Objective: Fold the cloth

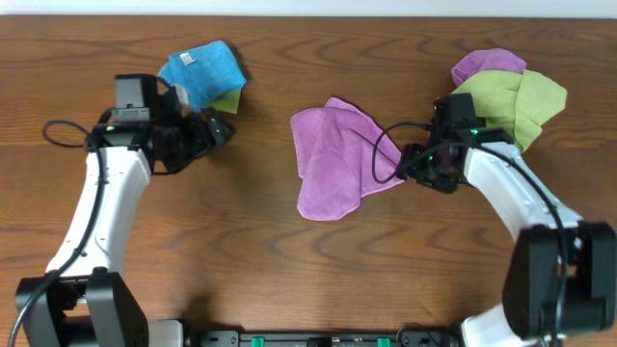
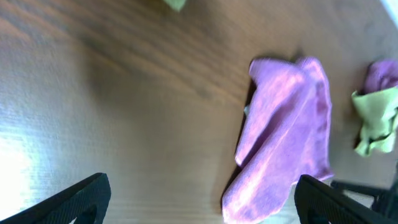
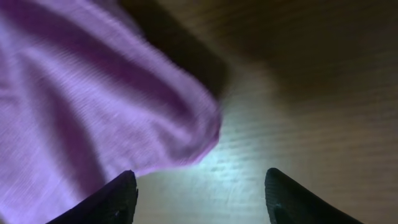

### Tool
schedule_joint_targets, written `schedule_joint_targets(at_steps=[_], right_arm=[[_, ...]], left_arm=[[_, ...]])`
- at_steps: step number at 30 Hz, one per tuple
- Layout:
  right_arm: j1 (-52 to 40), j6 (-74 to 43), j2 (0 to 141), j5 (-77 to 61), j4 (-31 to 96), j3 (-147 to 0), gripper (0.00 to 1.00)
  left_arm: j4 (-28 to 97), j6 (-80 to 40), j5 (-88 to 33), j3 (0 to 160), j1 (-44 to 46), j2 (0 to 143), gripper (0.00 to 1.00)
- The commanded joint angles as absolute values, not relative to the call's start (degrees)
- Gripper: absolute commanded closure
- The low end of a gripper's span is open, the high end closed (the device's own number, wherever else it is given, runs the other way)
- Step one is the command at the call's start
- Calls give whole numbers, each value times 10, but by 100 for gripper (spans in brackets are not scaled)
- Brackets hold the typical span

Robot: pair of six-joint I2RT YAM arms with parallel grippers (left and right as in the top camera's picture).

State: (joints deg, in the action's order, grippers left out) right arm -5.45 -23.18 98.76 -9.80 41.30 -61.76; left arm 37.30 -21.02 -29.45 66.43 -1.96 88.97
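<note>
Wrist views blurred; glare on table [image 3: 249, 168], cloth [image 3: 74, 106] casts dark shadow.

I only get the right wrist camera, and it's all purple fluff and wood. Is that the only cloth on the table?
Observer: No. Besides your lilac cloth mid-table, the overhead view shows a lime-green cloth at the far right, with another purple cloth poking out behind it.
Operator: Wow! Any more?
Observer: A blue cloth with a white tag lies at the far left.
Operator: Where's the other arm?
Observer: The left pincer hangs open just beside that blue cloth, holding nothing.
</note>
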Motion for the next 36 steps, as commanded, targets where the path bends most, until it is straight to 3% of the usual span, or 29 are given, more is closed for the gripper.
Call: schedule_joint_targets(at_steps=[1, 6, 12, 14, 16, 17, 36], right_arm=[[-44, -258, 1016, -90, 400, -615, 36], [-41, -270, 1046, -106, 371, -615, 46], [-41, -276, 1048, -112, 332, -615, 52], [-41, -278, 1048, -123, 323, -615, 63], [-41, -278, 1048, -137, 316, -615, 81], [-41, -278, 1048, -145, 315, -615, 98], [-40, -235, 843, -24, 336, -658, 99]], left_arm=[[390, -208, -263, 679, 4, 879, 4], [420, -208, -264, 679, 32, 879, 4], [427, -215, -270, 675, 45, 881, 5], [427, -230, -271, 673, 45, 884, 5], [426, -235, -284, 669, 45, 888, 5], [426, -236, -288, 667, 45, 890, 5], [389, -254, -366, 657, 72, 946, 5]])
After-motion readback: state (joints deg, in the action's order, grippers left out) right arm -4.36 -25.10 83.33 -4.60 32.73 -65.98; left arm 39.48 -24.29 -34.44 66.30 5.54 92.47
